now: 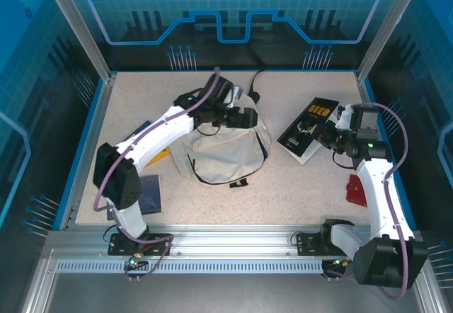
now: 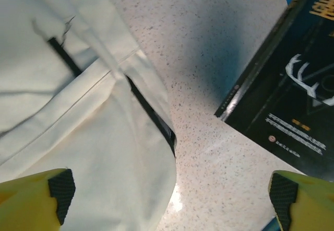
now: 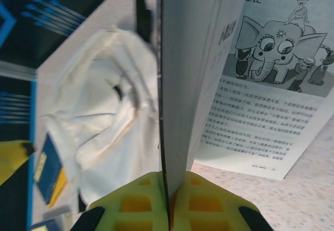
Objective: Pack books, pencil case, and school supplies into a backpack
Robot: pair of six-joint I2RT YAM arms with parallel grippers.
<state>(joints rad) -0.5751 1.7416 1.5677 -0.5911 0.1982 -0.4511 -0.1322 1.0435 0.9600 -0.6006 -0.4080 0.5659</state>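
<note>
**Black book pinched in the right end effector, backpack slack beside it**

Closest to the right wrist lens, the yellow fingers of the right end effector (image 3: 168,202) are seen clamped tight on the edge of the black book (image 3: 175,84). The book is held on edge, with an inner page (image 3: 266,84), printed with a cartoon elephant, fanned away to one side. From above, the book is placed right of centre on the bench (image 1: 297,185), tilted, near the cream backpack (image 1: 225,151). Whether its lower edge rests on the bench cannot be told.

The backpack is slumped mid-bench, soft and flattened. A dark zip (image 2: 154,118) is seen parted a little at one corner. No contents are visible, so whether anything is inside cannot be told. The left end effector (image 2: 172,197) is spread wide above the backpack's edge, and nothing is held in it.

A slip is judged the main risk. The book is gripped only along a thin edge, so it could swing, slide out, or have its loose page creased. With the bag's mouth not held apart, the book could also catch on limp fabric and shove the backpack across the bench. A knock between the two arms over the bag is possible too.

Further out, a yellow book (image 1: 161,154) and a dark blue flat item (image 1: 150,192) lie by the left arm, and a red object (image 1: 356,189) by the right, all outside the bag.
</note>
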